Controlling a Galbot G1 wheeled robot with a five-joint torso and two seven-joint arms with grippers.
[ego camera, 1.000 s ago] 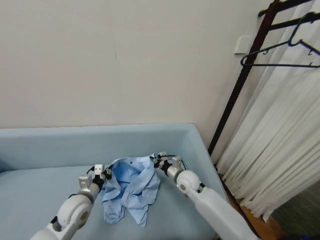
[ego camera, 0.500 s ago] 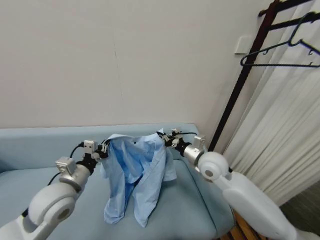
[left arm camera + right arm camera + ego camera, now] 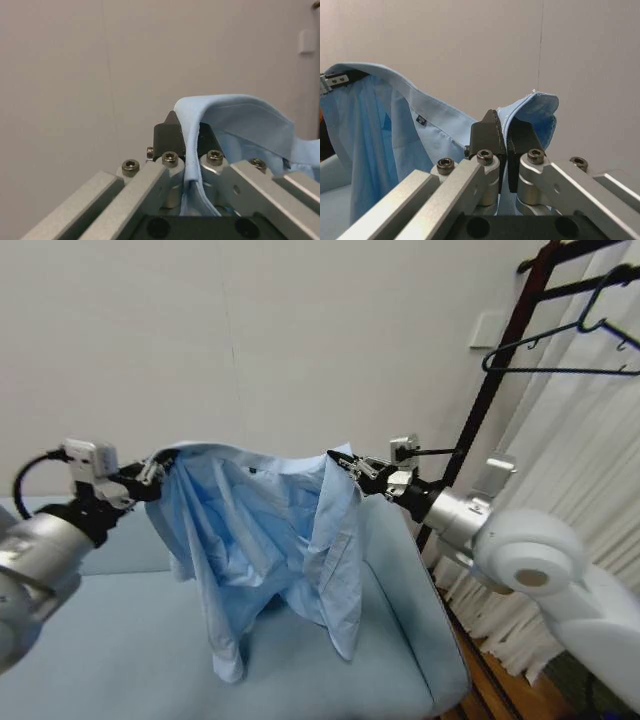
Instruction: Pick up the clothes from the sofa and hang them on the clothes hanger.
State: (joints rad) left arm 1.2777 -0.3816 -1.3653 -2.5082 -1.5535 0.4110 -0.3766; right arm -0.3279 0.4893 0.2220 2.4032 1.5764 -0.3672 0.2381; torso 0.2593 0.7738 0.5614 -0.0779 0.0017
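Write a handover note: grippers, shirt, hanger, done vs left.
Left gripper: shut on the blue shirt, one collar end.
Right gripper: shut on the other collar end.
Shirt hangs spread between them above the sofa.
Black hanger is bare on the rack at the robot's right.
Done: pickup. Left: hang the shirt on the hanger.

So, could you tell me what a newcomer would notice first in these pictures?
A light blue shirt hangs spread above the sofa, pinched at its collar by the left gripper and the right gripper. An empty black hanger hangs on the dark rack, upper right.
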